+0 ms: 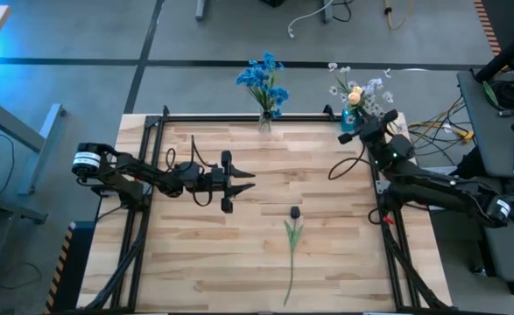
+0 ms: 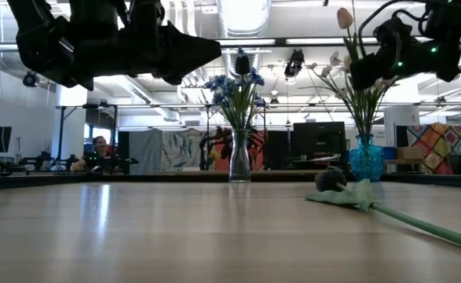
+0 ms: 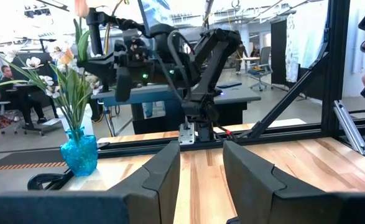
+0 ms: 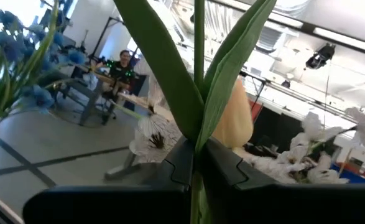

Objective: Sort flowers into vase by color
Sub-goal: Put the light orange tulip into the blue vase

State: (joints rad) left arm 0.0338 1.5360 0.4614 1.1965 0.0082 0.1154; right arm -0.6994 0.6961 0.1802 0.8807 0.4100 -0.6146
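While the right pincer (image 4: 198,165) pinches the green stem of a pale yellow tulip (image 4: 233,121) above the blue vase (image 1: 348,122) at the table's (image 1: 239,262) far right corner, the stem should be kept upright and lowered straight into the vase mouth before release. Over the table's left middle, the left pincer (image 3: 201,168) waits, spread and empty. A dark-headed flower (image 1: 292,236) lies on the table near the front. Blue flowers (image 1: 264,79) fill the clear vase (image 2: 239,161). Hidden from every view is the tulip's stem tip.
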